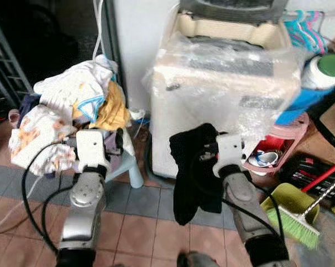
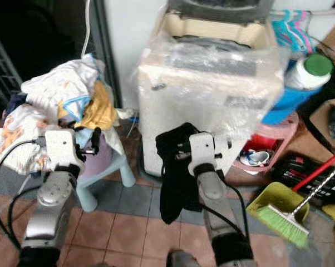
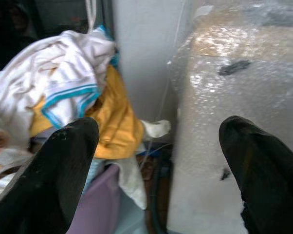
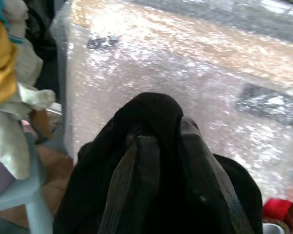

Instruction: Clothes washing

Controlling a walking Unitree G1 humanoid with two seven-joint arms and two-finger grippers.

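Note:
A top-loading washing machine (image 1: 228, 72) wrapped in bubble plastic stands ahead, its lid raised. My right gripper (image 4: 167, 146) is shut on a black garment (image 1: 191, 175), which hangs down in front of the machine's lower front. A pile of clothes (image 1: 73, 105), white, yellow and patterned, lies heaped on a pale blue plastic stool (image 1: 133, 167) to the left of the machine. My left gripper (image 3: 156, 161) is open with nothing between its fingers (image 3: 64, 170), and it is held in front of the pile.
A pink basket (image 1: 276, 147) with small items sits at the machine's right. A green dustpan (image 1: 290, 203) and a green broom (image 1: 298, 225) lie on the tiled floor at the right. Plastic hangers (image 1: 306, 30) hang behind. A dark metal rack (image 1: 6, 67) stands at far left.

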